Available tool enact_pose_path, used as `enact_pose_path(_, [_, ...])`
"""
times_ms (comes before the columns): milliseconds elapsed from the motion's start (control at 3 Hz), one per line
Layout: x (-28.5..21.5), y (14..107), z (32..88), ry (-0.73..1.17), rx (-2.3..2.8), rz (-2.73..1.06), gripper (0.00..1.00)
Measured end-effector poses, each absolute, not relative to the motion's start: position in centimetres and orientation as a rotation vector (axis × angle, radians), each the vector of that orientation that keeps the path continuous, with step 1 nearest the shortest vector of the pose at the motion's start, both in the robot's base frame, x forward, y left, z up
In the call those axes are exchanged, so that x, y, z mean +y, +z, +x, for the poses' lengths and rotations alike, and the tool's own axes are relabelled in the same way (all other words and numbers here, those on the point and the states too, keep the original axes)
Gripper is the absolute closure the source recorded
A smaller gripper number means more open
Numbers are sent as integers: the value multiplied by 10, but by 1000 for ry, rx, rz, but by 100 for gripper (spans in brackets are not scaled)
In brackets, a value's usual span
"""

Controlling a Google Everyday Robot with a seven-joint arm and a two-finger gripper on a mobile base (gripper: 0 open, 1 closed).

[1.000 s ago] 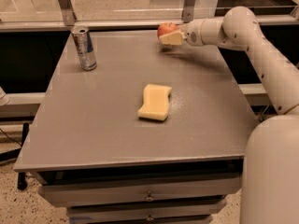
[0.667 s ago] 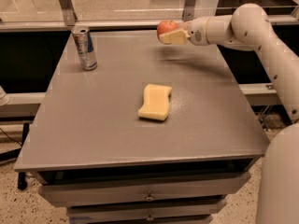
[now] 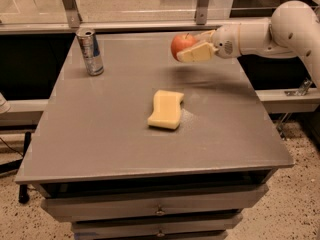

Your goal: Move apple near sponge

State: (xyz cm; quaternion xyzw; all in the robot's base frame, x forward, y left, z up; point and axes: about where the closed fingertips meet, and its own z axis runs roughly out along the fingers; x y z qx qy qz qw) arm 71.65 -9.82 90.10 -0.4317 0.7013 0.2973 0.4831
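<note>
The red-orange apple (image 3: 181, 45) is held in the air above the far right part of the grey table (image 3: 100, 134). My gripper (image 3: 192, 48) is shut on it, its cream fingers (image 3: 196, 54) wrapped around the apple's right side, with the white arm reaching in from the right. The pale yellow sponge (image 3: 166, 109) lies flat near the middle of the table, below and slightly left of the apple, well apart from it.
A silver and blue drink can (image 3: 90, 51) stands upright at the far left of the table. A metal rail and glass panel run behind the table. Drawers sit under the table's front edge.
The gripper has carried the apple up off the far right edge and toward the table's middle, nearer the sponge. The sponge and can have not moved.
</note>
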Motion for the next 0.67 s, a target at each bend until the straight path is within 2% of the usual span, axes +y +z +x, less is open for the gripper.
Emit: enact_pose_path(667, [-126,870,636,720,1802,-1253,100])
